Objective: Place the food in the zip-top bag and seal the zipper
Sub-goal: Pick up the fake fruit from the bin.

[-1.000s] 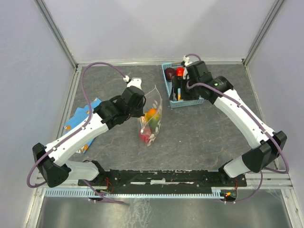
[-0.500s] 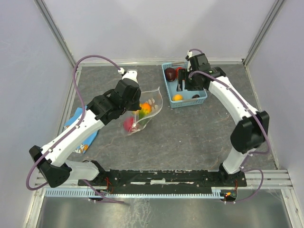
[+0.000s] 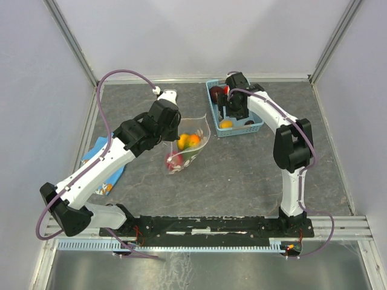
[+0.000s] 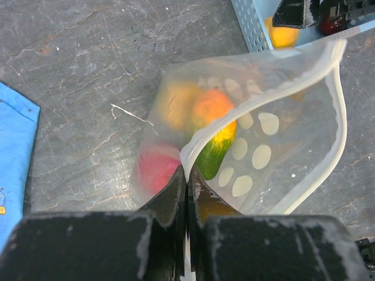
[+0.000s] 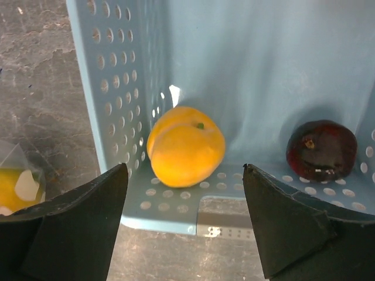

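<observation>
Left gripper (image 4: 186,182) pinches the rim of the clear spotted plastic bag (image 4: 275,175), just beside the light-blue perforated basket (image 5: 117,88). The right gripper (image 5: 184,172) gapes wide above a round orange toy fruit (image 5: 186,145) inside that basket.

Bag (image 4: 263,158) mouth gapes — basket wall (image 4: 249,23) (perforated) just beside.

Bag (image 4: 275,158) showing clear with white oval spots; basket (image 5: 111,70) showing light blue, dotted with holes; orange-yellow fruit (image 5: 186,145) gleaming; maroon fruit (image 5: 321,149) shining dark; cloth (image 4: 12,152) showing blue.
</observation>
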{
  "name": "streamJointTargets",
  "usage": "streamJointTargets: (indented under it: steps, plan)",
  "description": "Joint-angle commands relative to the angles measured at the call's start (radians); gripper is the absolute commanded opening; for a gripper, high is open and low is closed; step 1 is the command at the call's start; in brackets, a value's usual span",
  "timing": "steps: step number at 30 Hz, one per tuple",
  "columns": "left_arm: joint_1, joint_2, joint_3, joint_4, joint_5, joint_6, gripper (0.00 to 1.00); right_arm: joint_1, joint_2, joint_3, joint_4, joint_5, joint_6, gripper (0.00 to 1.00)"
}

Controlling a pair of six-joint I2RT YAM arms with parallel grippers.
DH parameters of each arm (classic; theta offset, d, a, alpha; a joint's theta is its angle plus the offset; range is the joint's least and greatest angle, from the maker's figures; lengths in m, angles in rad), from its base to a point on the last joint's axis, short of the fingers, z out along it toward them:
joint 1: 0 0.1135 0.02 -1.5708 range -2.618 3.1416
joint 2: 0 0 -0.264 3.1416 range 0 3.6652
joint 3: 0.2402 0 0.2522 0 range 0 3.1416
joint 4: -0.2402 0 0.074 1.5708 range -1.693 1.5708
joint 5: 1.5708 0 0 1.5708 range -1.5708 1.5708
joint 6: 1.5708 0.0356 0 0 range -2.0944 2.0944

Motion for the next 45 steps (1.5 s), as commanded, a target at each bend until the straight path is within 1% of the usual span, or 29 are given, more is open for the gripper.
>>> streamJointTargets:
  steps: [1,4,14,17,24,29,36,45]
  plan:
    - [0.01,0.008,0.035,0.025,-0.03,0.046,0.03,-0.001,0.057,0.089,-0.006,0.035,-0.032,0.88]
    - [0.015,0.011,0.036,0.023,-0.031,0.046,0.03,-0.001,0.105,0.12,-0.03,0.034,-0.054,0.88]
    - [0.026,0.012,0.029,0.018,-0.028,0.039,0.03,-0.001,0.184,0.127,-0.055,-0.037,-0.129,0.87]
    - [0.026,0.012,0.029,0.018,-0.027,0.035,0.03,-0.001,0.197,0.122,-0.058,-0.031,-0.132,0.87]
    - [0.026,0.007,0.024,0.018,-0.021,0.03,0.03,-0.001,0.181,0.103,-0.045,-0.018,-0.133,0.77]
    - [0.026,0.003,0.023,0.018,-0.021,0.031,0.03,-0.001,0.12,0.085,-0.039,0.005,-0.127,0.69]
    - [0.025,0.002,0.026,0.022,-0.014,0.033,0.03,-0.001,-0.02,0.052,-0.04,0.022,-0.112,0.62]
    - [0.026,-0.005,0.027,0.023,0.004,0.031,0.03,0.016,-0.23,0.002,-0.051,-0.005,-0.048,0.59]
